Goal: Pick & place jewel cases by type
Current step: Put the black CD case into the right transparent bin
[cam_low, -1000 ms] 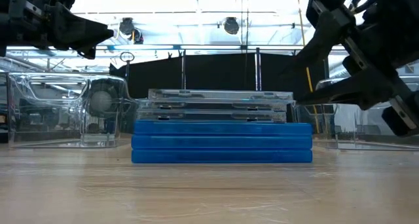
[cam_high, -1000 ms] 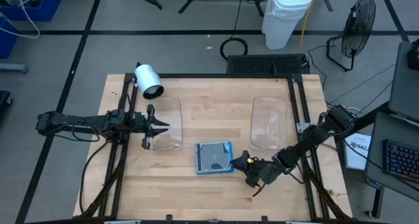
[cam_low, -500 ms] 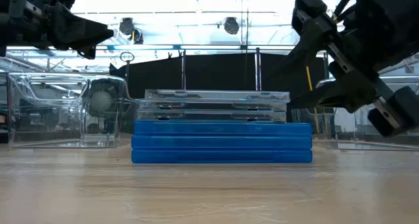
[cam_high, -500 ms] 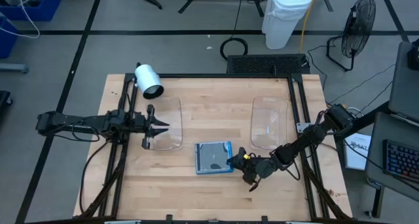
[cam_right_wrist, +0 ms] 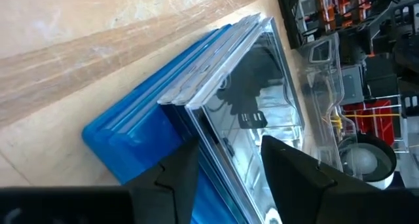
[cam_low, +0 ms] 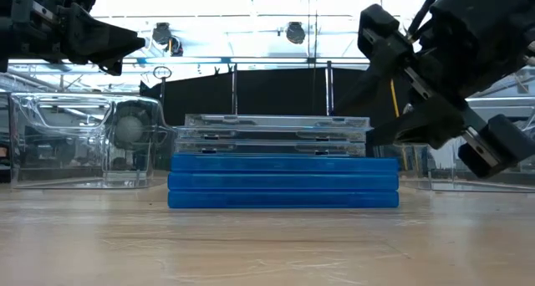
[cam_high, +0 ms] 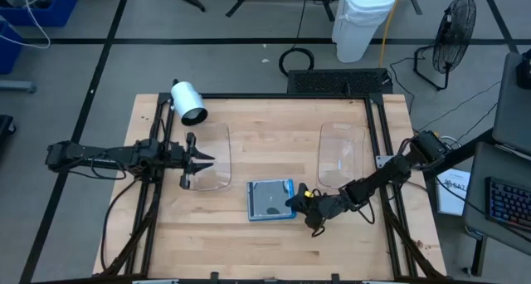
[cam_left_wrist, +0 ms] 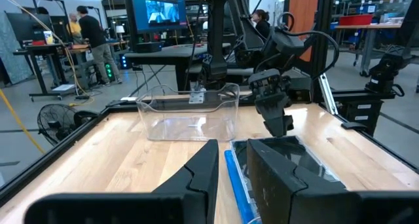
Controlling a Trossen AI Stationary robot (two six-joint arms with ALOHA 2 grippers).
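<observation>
Right now we see two clear plastic tubs on the wooden table (cam_high: 274, 242), one on each side of the stack of jewel cases (cam_high: 271, 199). The left tub (cam_high: 211, 155) sits beyond the stack toward the left arm, and the right tub (cam_high: 342, 155) beyond it on the other side; both look bare inside, as far as we can tell through their clear walls.

The stack lies near the middle of the table's front half. From table height we count three bright blue cases (cam_low: 282, 181) at the bottom and clear, dark-backed cases (cam_low: 276, 134) piled on top, slightly narrower than the blue ones.

Our right gripper (cam_high: 300, 203) is just beside the stack's right edge, above the table. Its fingers (cam_right_wrist: 288, 165) are spread apart, with the corner of the stack showing between them and nothing gripped. Our left gripper (cam_high: 196, 160) waits over the left tub, well away from the stack, its fingers (cam_left_wrist: 200, 175) parted with a narrow gap and holding nothing.

A white cylinder (cam_high: 188, 101) is fixed at the table's far left corner, behind the left tub. Beyond the table stand a white bin (cam_high: 362, 17) and a floor fan (cam_high: 452, 26) on a grey floor. Past the right tub, the left wrist view shows desks, a screen (cam_left_wrist: 159, 6) and people (cam_left_wrist: 88, 34) standing in the room.
</observation>
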